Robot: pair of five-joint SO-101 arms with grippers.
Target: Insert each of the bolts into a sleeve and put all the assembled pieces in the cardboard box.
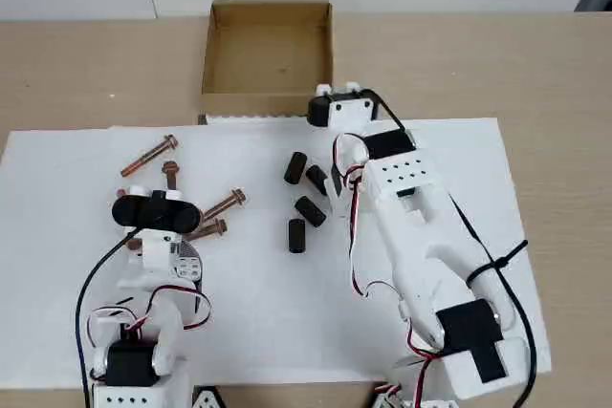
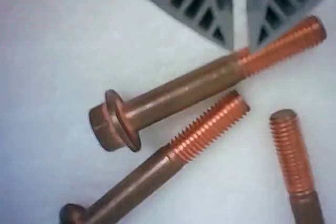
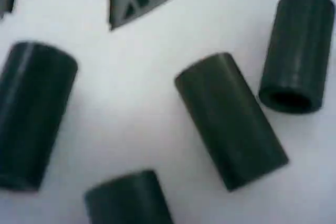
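- Well, the high view: the bolts (image 1: pixel 149 157) lie on the left of the white sheet (image 1: pixel 258 322), the sleeves (image 1: pixel 296 234) in the middle, the cardboard box (image 1: pixel 215 54) far back.
- Left wrist view: the left gripper (image 2: pixel 240 45) is almost closed and holds nothing. It sits by a hard, smooth bolt (image 2: pixel 178 90) — best grabbed at its plain middle.
- Right wrist view: the right gripper (image 3: pixel 59 17) is wide, near the sleeves — light, and they look ready to roll.

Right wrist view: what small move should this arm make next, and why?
Probably lower the right gripper onto the sleeve beneath its gap and close. Its jaws stand open and empty, and that sleeve lies loose on the paper.
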